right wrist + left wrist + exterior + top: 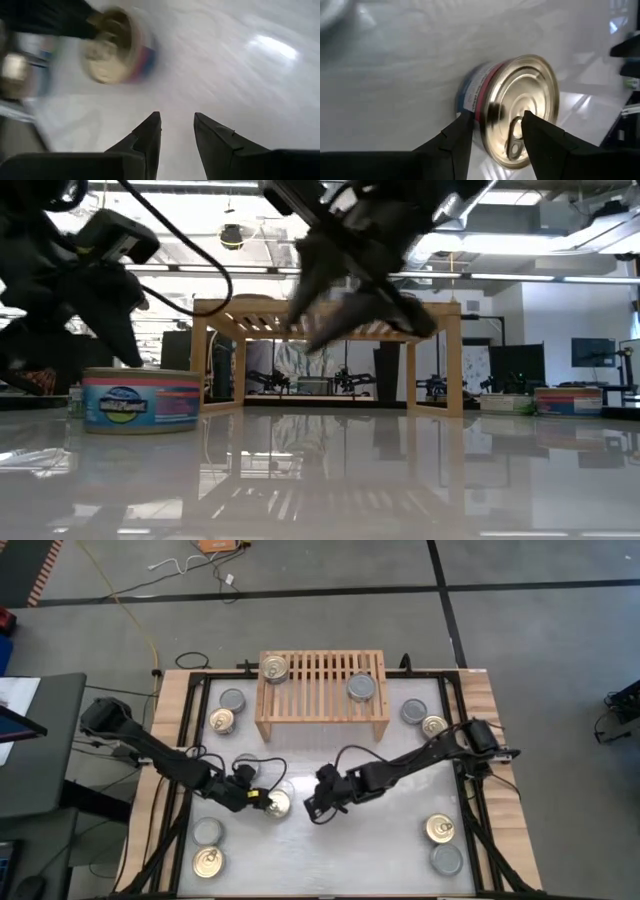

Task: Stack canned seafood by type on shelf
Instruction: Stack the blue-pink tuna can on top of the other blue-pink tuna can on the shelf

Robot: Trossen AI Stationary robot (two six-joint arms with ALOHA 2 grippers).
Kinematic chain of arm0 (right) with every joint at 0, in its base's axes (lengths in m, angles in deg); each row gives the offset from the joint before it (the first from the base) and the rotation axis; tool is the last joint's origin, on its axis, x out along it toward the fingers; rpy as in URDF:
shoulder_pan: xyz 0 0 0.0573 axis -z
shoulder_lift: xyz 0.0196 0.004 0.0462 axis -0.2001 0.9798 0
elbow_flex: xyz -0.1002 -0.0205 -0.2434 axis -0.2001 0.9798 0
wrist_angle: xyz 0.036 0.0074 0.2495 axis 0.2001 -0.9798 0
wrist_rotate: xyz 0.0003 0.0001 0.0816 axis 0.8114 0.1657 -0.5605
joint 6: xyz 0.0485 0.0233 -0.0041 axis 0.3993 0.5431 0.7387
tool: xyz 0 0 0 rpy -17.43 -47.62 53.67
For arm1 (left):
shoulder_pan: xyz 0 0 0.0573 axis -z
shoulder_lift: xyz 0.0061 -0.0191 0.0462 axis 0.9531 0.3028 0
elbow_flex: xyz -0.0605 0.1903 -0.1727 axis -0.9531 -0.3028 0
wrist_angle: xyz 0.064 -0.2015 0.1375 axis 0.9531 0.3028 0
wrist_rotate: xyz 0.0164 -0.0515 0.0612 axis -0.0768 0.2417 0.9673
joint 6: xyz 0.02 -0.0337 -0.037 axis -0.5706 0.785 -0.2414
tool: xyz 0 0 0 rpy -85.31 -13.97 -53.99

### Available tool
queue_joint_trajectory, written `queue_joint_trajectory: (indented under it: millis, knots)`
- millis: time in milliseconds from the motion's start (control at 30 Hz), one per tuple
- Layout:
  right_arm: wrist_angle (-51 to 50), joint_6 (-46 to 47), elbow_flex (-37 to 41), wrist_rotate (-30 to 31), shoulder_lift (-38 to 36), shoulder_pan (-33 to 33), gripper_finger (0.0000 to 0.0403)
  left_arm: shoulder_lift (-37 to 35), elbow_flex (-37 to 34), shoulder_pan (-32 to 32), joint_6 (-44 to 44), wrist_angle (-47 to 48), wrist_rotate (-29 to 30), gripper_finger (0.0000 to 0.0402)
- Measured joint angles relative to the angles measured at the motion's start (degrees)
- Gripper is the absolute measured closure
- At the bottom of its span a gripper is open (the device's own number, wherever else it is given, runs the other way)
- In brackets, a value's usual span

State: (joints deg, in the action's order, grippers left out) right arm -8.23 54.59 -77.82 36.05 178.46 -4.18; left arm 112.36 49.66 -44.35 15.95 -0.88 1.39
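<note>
White glossy tabletop [330, 850], wooden shelf [322, 716] at far side. Left gripper [492, 127] pinches the gold-top tin's [520, 110] rim; grip deeper before lifting. Right gripper [177, 125] parted, empty, just right of it.

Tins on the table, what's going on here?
The left gripper has its fingers around the rim of a gold-top tin on the table. The right gripper hovers close by, fingers apart, holding nothing. Two tins already sit on the shelf; the others lie scattered on the table.
</note>
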Motion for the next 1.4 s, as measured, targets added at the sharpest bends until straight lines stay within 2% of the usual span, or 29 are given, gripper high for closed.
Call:
queue_joint_trajectory:
  millis: [267,433,567,667,833,933,1000,1100,1300,1400]
  knots:
    - [-7.56,2.57,0.03,3.57,-0.01,-3.43,0.0259,8.45,0.08,-2.84,-2.19,-13.94,-3.82,0.0246]
    - [-12.19,5.66,0.75,6.34,-0.65,-5.51,0.0260,12.58,3.62,-3.80,-3.91,-15.11,-5.48,0.0246]
    - [-10.34,10.04,6.73,8.83,-4.75,-7.74,0.0268,14.98,6.76,-4.56,-5.62,-15.18,-5.56,0.0246]
    - [-3.47,14.66,15.02,11.90,-9.61,-9.64,0.0279,16.59,8.63,-5.29,-6.75,-15.25,-6.29,0.0246]
    - [22.47,19.27,29.78,16.22,-15.22,-11.99,0.0290,18.85,10.78,-6.34,-6.90,-15.17,-6.98,0.0246]
    - [37.68,18.48,34.26,16.65,-14.76,-11.90,0.0291,19.70,11.96,-6.68,-7.38,-15.19,-6.99,0.0246]
    - [43.78,17.13,34.31,16.61,-13.27,-11.31,0.0290,19.64,12.27,-6.76,-7.91,-15.14,-6.96,0.0246]
    - [44.54,16.03,32.26,15.34,-10.39,-10.59,0.0290,19.59,12.46,-6.93,-8.01,-14.91,-6.98,0.0246]
    - [43.80,15.64,29.60,8.44,-6.84,-9.20,0.0290,19.42,12.42,-6.59,-7.53,-13.72,-6.96,0.0246]
    - [43.39,15.27,29.30,8.05,-6.91,-8.67,0.0290,19.40,12.44,-6.34,-7.46,-13.82,-6.96,0.0246]
